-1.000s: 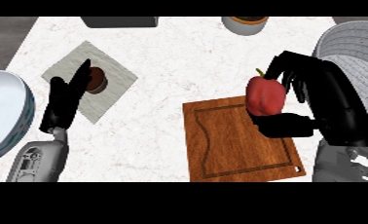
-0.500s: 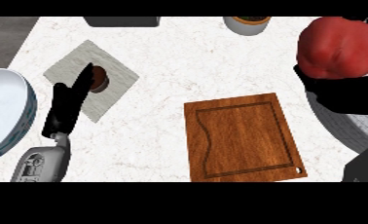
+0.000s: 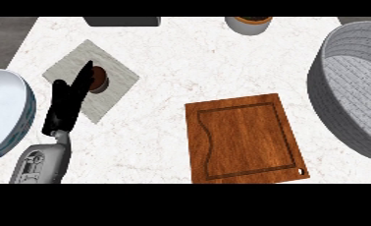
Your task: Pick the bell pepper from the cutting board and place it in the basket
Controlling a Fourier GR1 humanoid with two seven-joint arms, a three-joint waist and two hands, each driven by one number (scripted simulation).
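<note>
Wooden cutting board (image 3: 243,139) lies flat at the near edge of the pale marble table (image 3: 188,58). To its left, the left hand (image 3: 65,107) has its fingers straight and grasps nothing. It lies across a grey mat (image 3: 116,95), fingertips beside a brown round thing (image 3: 99,79). The grey basket (image 3: 344,92) stands at the right edge. The bell pepper is out of view, so I cannot tell where it is. Farthest back stand a pot and a dark box.

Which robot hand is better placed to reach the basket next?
Right: the basket sits at the right edge; the left robot hand rests open far left, though the right robot hand is unseen.
</note>
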